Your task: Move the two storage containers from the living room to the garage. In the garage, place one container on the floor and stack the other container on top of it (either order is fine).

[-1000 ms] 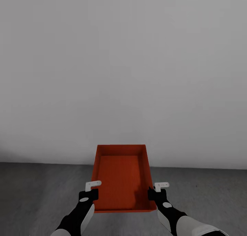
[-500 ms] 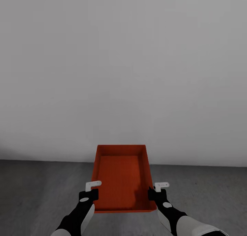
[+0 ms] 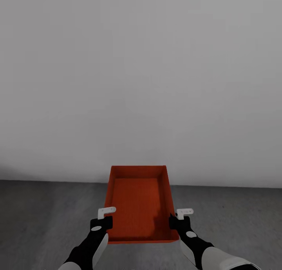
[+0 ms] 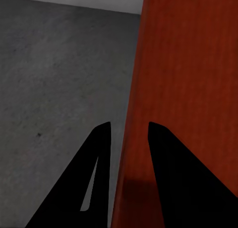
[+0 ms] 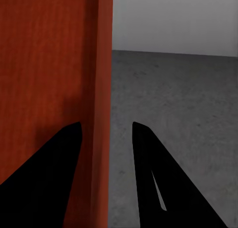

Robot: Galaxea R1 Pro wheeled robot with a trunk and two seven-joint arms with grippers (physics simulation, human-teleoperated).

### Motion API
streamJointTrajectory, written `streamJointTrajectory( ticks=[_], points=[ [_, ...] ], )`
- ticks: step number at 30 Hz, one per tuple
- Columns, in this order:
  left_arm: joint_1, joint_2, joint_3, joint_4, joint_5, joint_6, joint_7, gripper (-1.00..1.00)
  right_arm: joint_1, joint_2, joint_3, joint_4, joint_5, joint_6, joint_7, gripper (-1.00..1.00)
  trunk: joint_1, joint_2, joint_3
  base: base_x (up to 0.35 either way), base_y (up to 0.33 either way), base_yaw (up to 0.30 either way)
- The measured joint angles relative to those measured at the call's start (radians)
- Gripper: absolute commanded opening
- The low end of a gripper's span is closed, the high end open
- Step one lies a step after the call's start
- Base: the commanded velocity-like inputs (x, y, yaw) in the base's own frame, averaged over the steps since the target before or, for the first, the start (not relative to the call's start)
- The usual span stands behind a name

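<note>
One orange-red storage container (image 3: pixel 137 201) hangs in front of me above the dark grey concrete floor (image 3: pixel 43 219), held level between both arms. My left gripper (image 3: pixel 102 222) is shut on its left side wall (image 4: pixel 130 138), one finger inside and one outside. My right gripper (image 3: pixel 177 222) is shut on the right side wall (image 5: pixel 101 114) in the same way. The bin is empty. The second container is out of view.
A plain pale grey wall (image 3: pixel 141 74) stands close ahead and meets the concrete floor just beyond the bin's far end. Bare floor spreads to the left (image 4: pixel 49 79) and right (image 5: pixel 188 114) of the bin.
The line where wall meets floor has risen slightly in the head view, so the camera has moved. The bin and both grippers keep their places in the picture.
</note>
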Motion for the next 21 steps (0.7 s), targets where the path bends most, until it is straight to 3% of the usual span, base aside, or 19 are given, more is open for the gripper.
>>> streamJointTrajectory(
  ticks=[21],
  points=[
    [0.000,-0.001,0.000,0.000,0.000,0.000,0.002,-1.00,0.000,-0.001,-0.003,-0.001,0.005,0.001,0.000,-1.00,0.000,0.000,-0.033,0.000,0.000,0.000]
  ],
)
